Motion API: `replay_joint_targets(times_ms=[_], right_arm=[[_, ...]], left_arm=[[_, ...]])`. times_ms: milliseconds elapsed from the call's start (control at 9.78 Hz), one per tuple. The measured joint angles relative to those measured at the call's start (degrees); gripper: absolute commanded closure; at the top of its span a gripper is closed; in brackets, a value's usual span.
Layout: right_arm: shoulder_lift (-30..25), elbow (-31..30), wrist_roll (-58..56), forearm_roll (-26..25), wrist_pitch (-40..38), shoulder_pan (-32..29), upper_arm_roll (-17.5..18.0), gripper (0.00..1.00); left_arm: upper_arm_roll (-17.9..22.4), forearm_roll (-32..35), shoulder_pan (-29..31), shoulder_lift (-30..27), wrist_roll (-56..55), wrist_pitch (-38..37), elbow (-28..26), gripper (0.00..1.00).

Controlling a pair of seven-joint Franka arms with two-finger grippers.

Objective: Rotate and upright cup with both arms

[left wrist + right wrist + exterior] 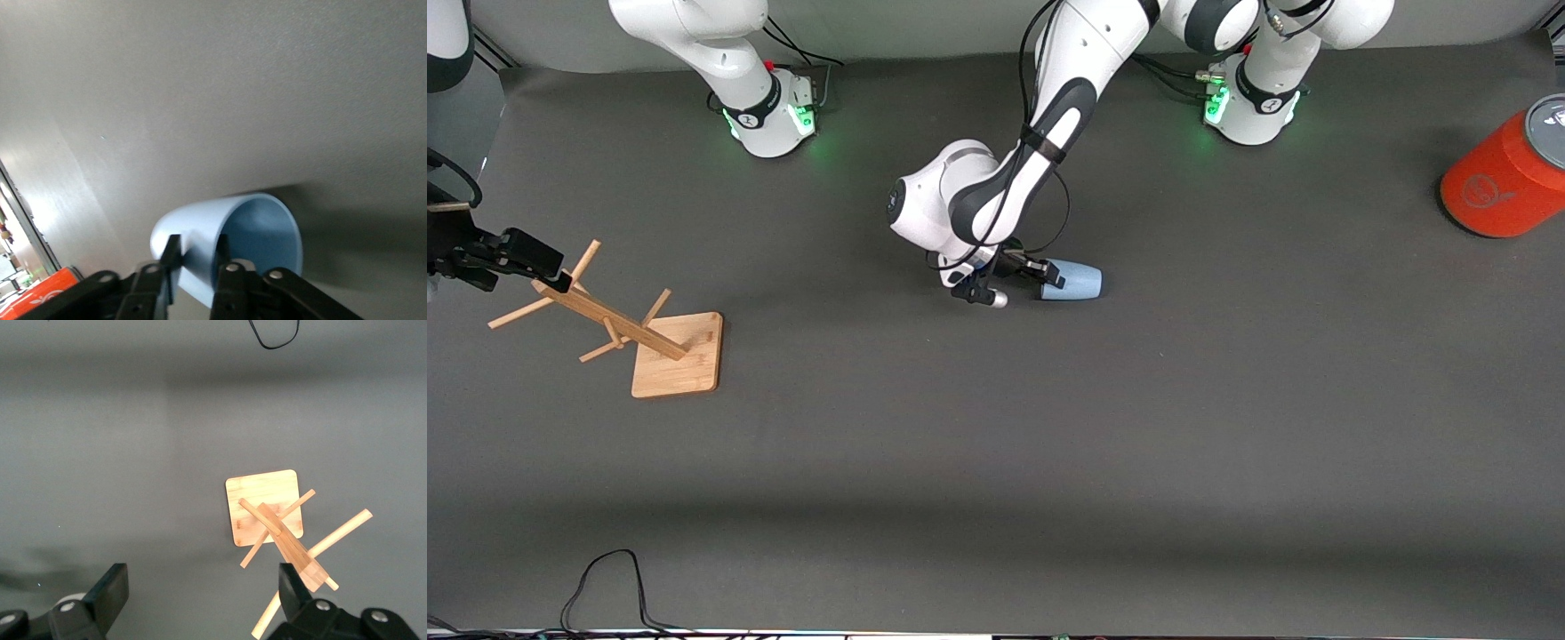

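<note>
The cup (pixel 1074 281) is plain pale blue, a shade deeper inside, on a dark grey matte table (pixel 1049 444). The canister (pixel 1507 173) is orange with a grey lid and a faint, perhaps circular, emblem. The wooden rack (pixel 640 333) is light tan.

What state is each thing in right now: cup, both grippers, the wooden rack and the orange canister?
cup: lying on its side on the table, rim wall between the left gripper's closing fingers.
left gripper: still closing on the cup, one finger inside the mouth, one outside.
right gripper: open, empty, waiting above the wooden rack.
wooden rack: upright on its base.
orange canister: standing upright, grey lid on.
</note>
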Motion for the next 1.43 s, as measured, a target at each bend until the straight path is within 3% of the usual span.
replay_joint_targets(times_ms=[307, 614, 818, 1023, 1227, 1432], right_arm=[[0.09, -0.02, -0.02, 0.0, 0.0, -0.01, 0.0, 0.0], [0.25, 0.07, -0.02, 0.0, 0.0, 0.0, 0.0, 0.0], [0.54, 0.1, -0.04, 0.0, 0.0, 0.02, 0.07, 0.0], [0.8, 0.1, -0.05, 0.0, 0.0, 0.1, 0.29, 0.0], [0.82, 0.13, -0.05, 0.0, 0.0, 0.13, 0.37, 0.0], [0.82, 0.16, -0.05, 0.0, 0.0, 0.1, 0.34, 0.0]], left_arm=[[0.58, 0.68, 0.07, -0.63, 7.88, -2.06, 0.27, 1.0], [5.33, 0.7, 1.55, -4.63, 17.03, -8.47, 5.95, 1.0], [6.42, -3.2, 7.37, -12.15, 19.71, -10.74, 9.5, 1.0], [6.62, -12.71, 16.39, -20.53, 20.74, -10.29, 9.89, 1.0], [6.56, -19.53, 22.76, -26.65, 21.53, -7.36, 8.26, 1.0], [6.55, -22.76, 24.36, -33.17, 21.41, 1.66, -0.76, 1.0]])
